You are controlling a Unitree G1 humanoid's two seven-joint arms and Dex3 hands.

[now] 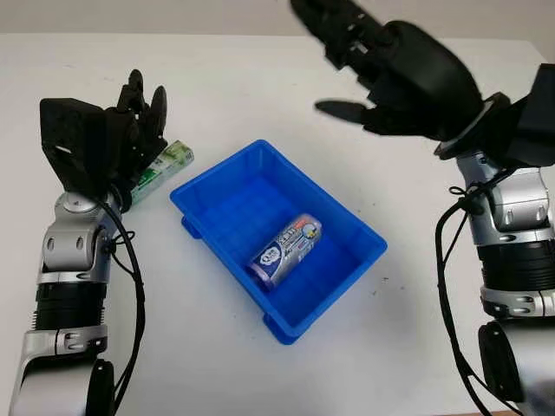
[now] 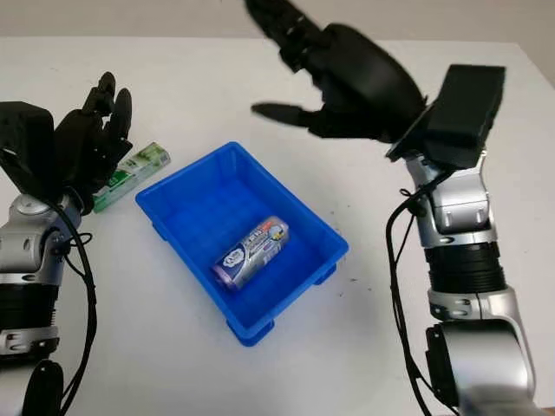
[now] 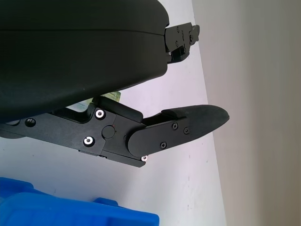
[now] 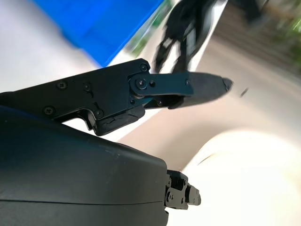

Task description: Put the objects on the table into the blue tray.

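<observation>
Blue tray (image 1: 358, 227) sat mid-counter (image 1: 260, 78) with a purple can (image 1: 286, 250) lying inside. Left hand (image 1: 137, 130), holding nothing, was over the green box (image 1: 165, 166) just left of the tray. Right hand (image 1: 381, 65), empty, hung above the counter beyond the tray's far right side.

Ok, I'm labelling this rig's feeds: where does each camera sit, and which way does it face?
Left eye: on the head, looking down at the table; blue tray holding a can, both arms.
Right eye: beside it, same scene; green packet by the left robot hand, right robot hand raised, open.
Left wrist: on the left arm, facing past its fingers at the table.
Right wrist: on the right arm, looking past its fingers.
Shared: both wrist views catch the blue tray.
</observation>
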